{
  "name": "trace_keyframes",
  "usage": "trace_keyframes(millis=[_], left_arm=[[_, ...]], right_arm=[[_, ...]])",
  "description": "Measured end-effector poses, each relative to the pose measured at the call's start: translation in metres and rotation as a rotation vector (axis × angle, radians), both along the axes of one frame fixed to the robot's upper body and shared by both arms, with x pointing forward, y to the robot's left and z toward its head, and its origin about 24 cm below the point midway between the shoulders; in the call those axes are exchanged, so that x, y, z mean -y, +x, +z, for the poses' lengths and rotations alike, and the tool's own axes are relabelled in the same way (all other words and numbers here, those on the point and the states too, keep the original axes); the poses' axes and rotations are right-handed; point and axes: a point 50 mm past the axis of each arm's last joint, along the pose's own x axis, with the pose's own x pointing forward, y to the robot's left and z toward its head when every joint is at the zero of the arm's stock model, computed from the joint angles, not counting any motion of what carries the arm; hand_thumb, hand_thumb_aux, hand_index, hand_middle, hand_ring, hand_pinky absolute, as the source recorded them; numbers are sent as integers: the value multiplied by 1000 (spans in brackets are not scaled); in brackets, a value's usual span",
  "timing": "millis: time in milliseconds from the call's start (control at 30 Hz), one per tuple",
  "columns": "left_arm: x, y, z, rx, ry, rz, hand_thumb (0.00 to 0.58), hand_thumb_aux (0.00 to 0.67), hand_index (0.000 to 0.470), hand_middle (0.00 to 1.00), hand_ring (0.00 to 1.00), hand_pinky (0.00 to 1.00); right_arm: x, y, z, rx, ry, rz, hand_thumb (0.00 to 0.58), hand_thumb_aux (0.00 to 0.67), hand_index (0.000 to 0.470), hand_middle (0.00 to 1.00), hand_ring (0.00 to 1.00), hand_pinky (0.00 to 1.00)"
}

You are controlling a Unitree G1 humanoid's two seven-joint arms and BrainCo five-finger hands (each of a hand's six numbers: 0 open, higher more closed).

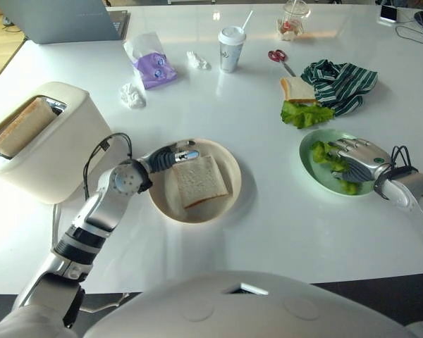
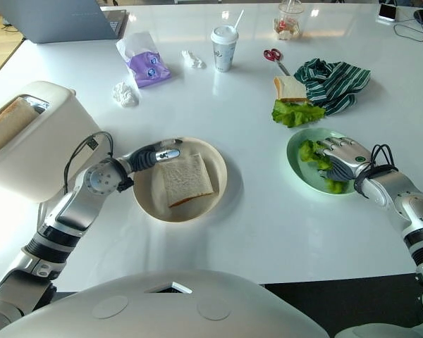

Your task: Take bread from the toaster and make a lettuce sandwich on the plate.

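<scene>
A white toaster (image 1: 53, 144) stands at the left with one bread slice (image 1: 22, 127) still in its slot. On the beige plate (image 1: 229, 158) in front of me lies a second slice of bread (image 1: 199, 181). My left hand (image 1: 170, 157) moves above the plate's left rim, fingers stretched out over the slice's upper left corner without holding it. To the right, a green plate (image 1: 307, 167) carries lettuce (image 1: 323, 153). My right hand (image 1: 359, 159) lies over that lettuce with its fingers spread on the leaves, hiding part of them.
Farther back on the right lie another bread slice (image 1: 296, 89) with a lettuce leaf (image 1: 307, 115), a striped cloth (image 1: 342, 81) and scissors (image 1: 280, 60). A paper cup (image 1: 231, 48), a purple tissue pack (image 1: 152, 65), crumpled tissues (image 1: 132, 95), a jar (image 1: 292, 20) and a laptop (image 1: 63, 17) sit at the back.
</scene>
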Motion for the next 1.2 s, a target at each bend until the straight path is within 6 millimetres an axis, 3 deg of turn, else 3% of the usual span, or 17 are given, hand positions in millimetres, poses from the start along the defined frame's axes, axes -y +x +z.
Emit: trace_keyframes(millis=[167,300,400,500,600,833,933,1033,1067,1200], left_arm=[[-5,0,46,207,-5,16,0,0,0,0,0,0],[-6,-2,67,295,-28,25,0,0,0,0,0,0],[-3,-4,78,340,-60,22,0,0,0,0,0,0],[-3,-2,96,415,-133,50,0,0,0,0,0,0],[-10,2,109,489,-190,109,0,0,0,0,0,0],[-14,7,107,504,-218,147,0,0,0,0,0,0],[-10,7,104,503,-228,142,0,0,0,0,0,0],[-9,7,103,505,-230,142,0,0,0,0,0,0],[-9,6,102,506,-225,146,0,0,0,0,0,0],[-11,5,99,504,-218,160,0,0,0,0,0,0]], right_arm=[[-5,-1,0,19,7,24,580,670,470,0,0,0],[-16,-2,4,57,30,75,580,670,470,0,0,0],[-27,2,22,151,74,113,580,670,470,0,0,0],[-48,3,50,260,199,177,580,670,470,0,0,0],[-83,-3,65,252,345,303,580,670,470,0,0,0],[-158,-10,58,131,492,559,580,670,470,0,0,0],[-166,-8,57,127,474,584,580,670,470,0,0,0],[-144,3,57,155,385,500,580,670,470,0,0,0],[-136,6,60,173,364,473,0,0,0,0,0,0],[-96,8,64,197,295,337,0,0,0,0,0,0]])
